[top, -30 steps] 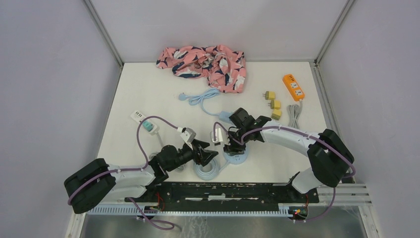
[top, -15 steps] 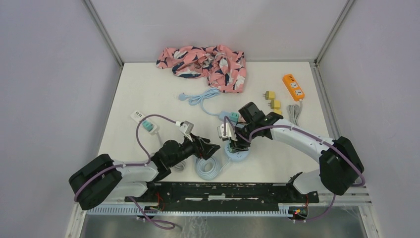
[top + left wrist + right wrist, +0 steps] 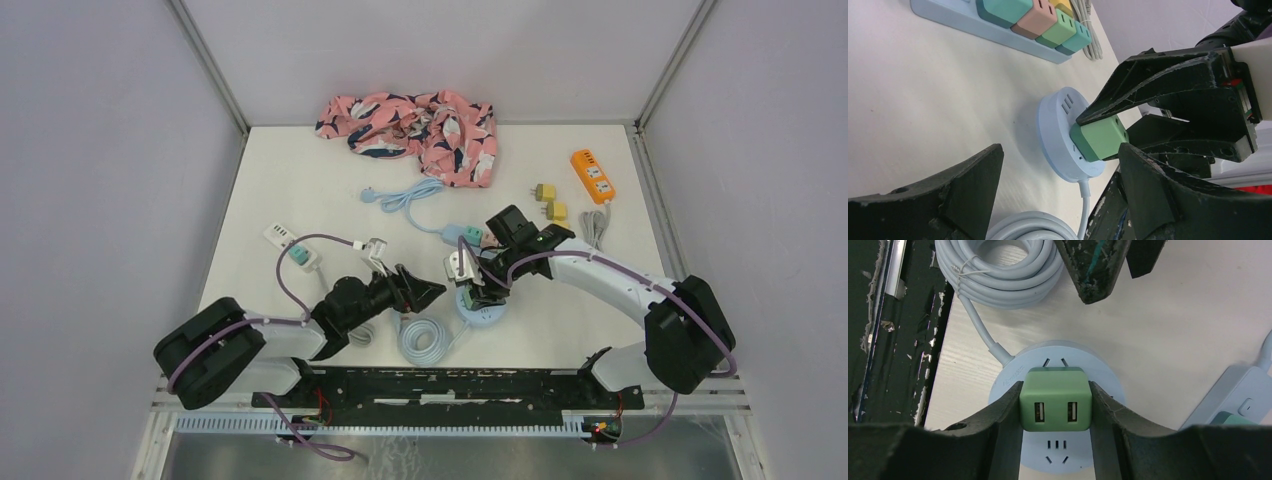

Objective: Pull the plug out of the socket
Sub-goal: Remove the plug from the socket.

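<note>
So we get three views here; the top one sits high above and behind the arm bases point(image 3: 610, 365) and looks down and forward over the whole table point(image 3: 300, 190), from pretty far off; the left wrist cam rides low, nearly at tabletop level, and looks across the surface at the round socket point(image 3: 1060, 132) and green plug point(image 3: 1099, 141) from close by, side-on; the right wrist cam looks almost straight down on that same plug from even closer, so it fills the middle of our frame; all three share the socket and plug, and the coiled cable point(image 3: 420, 340) beside the socket shows up in each one too.
</note>
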`<state>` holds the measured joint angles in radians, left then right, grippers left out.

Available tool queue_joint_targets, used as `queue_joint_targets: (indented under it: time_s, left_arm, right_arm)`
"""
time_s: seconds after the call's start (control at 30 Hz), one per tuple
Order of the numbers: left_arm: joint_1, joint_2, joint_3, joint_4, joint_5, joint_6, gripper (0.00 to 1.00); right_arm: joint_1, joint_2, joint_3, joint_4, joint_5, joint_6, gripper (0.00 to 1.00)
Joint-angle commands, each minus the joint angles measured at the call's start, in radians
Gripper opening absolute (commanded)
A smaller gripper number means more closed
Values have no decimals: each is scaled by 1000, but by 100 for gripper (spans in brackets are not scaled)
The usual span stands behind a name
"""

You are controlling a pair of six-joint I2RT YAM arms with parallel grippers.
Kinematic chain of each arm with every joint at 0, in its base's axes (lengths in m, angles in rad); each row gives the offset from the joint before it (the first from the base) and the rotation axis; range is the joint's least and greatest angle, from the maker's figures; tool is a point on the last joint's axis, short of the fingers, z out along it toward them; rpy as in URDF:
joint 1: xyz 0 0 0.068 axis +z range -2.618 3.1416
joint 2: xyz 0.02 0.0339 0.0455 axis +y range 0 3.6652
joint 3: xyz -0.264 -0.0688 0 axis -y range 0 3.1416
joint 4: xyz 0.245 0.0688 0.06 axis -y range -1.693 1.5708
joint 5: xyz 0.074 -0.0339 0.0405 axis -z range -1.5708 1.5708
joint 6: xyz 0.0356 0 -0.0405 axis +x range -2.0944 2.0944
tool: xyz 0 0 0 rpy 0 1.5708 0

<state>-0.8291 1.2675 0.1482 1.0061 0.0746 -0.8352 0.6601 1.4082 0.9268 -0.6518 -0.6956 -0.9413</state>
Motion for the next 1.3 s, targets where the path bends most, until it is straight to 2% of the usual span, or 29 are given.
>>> queue_joint_targets:
  time_s: [0.0, 0.17, 0.37, 0.53, 0.67, 0.83, 1.03, 1.27]
  left_arm:
    - [17, 42, 30, 103, 54, -93, 92]
    - [34, 93, 45, 104, 82, -122, 90]
    - [46, 154, 101, 24, 104, -129, 83]
    - [45, 245, 190, 1, 183, -95, 78]
    - [48, 349, 233, 71, 257, -107, 75]
    - [61, 476, 313, 79, 392, -91, 72]
    - [87, 558, 368, 95, 527, -73, 70]
    - [87, 651, 415, 144, 621, -110, 62]
  right_arm:
    - [-11, -46, 6, -33, -132, -117, 0]
    - [-10, -51, -15, -57, -143, -218, 0]
    - [-12, -69, -37, -42, -136, -263, 0]
    - [-12, -87, -58, -35, -134, -315, 0]
    - [-13, -107, -72, -51, -131, -395, 0]
    - [-14, -109, -71, -101, -140, -491, 0]
    - [-13, -80, -53, -171, -154, -583, 0]
    - [-10, -55, -37, -203, -154, -612, 0]
